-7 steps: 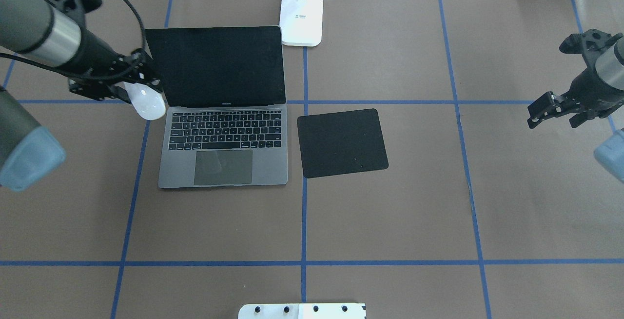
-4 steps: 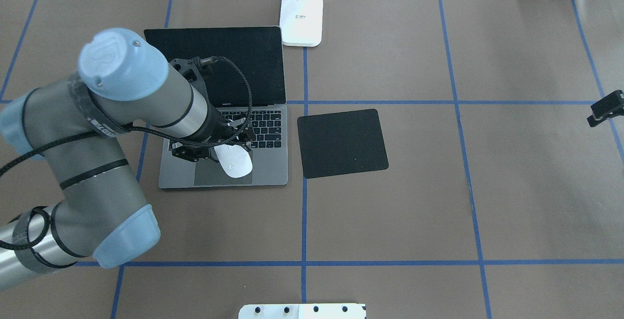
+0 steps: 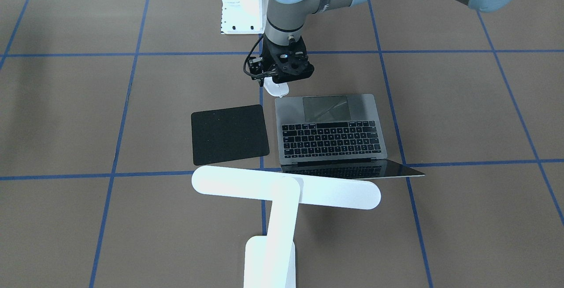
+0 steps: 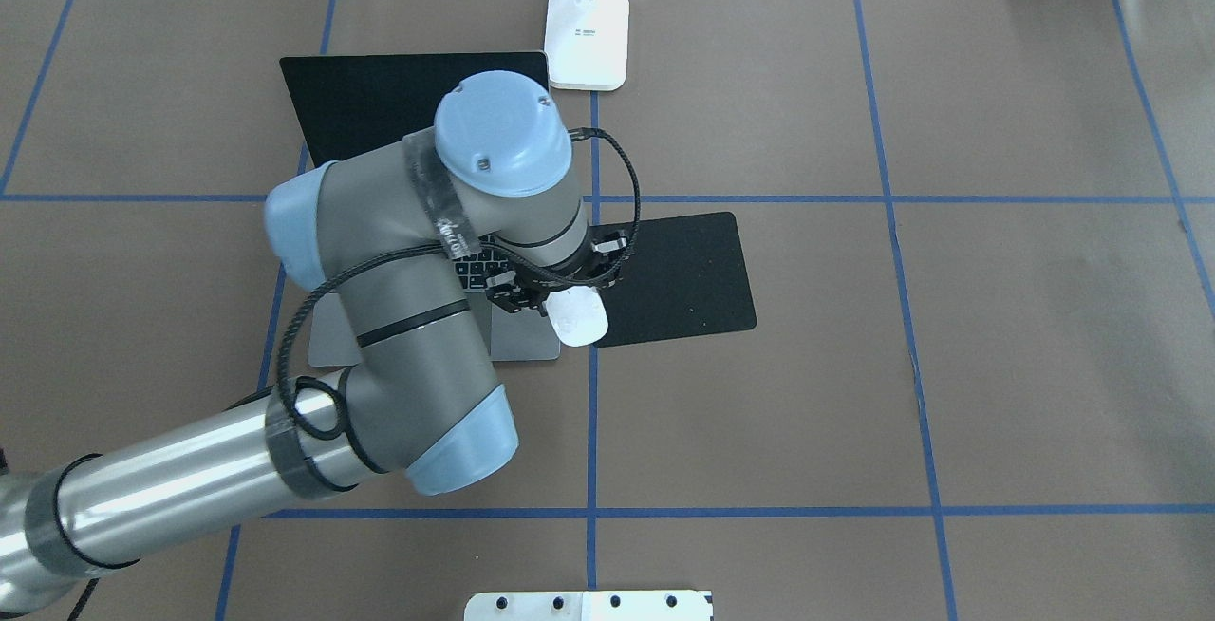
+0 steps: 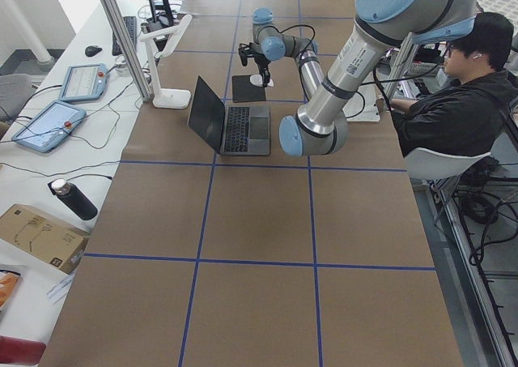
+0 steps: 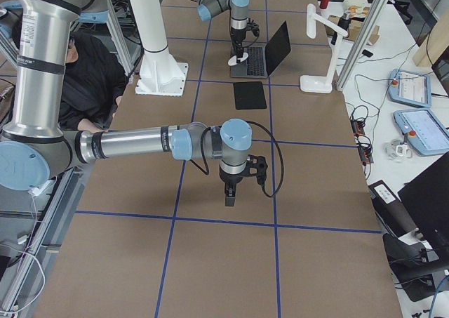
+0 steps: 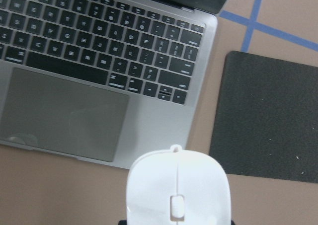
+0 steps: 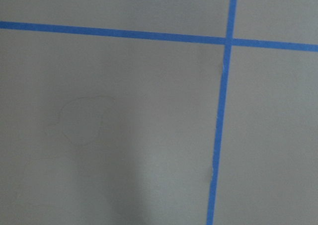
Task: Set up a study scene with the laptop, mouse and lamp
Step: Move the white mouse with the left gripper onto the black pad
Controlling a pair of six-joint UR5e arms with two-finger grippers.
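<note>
The open grey laptop (image 4: 522,341) (image 3: 330,129) lies left of centre, and my left arm covers most of it in the overhead view. My left gripper (image 4: 562,296) (image 3: 278,79) is shut on the white mouse (image 4: 581,319) (image 3: 277,89) (image 7: 179,190). It holds the mouse above the gap between the laptop's front right corner and the black mouse pad (image 4: 683,270) (image 7: 268,115). The white lamp (image 3: 286,186) stands behind the laptop, its base (image 4: 588,37) at the table's far edge. My right gripper (image 6: 229,195) shows only in the exterior right view, low over bare table, and I cannot tell whether it is open.
A white pedestal plate (image 4: 588,605) (image 3: 240,10) is bolted at the table's near edge. Blue tape lines grid the brown table cover (image 8: 221,111). A seated person (image 5: 461,100) is beside the table on the robot's side.
My left arm has carried the mouse from left of the laptop, over its trackpad, to its front right corner by the pad. My right arm has left the overhead view.
</note>
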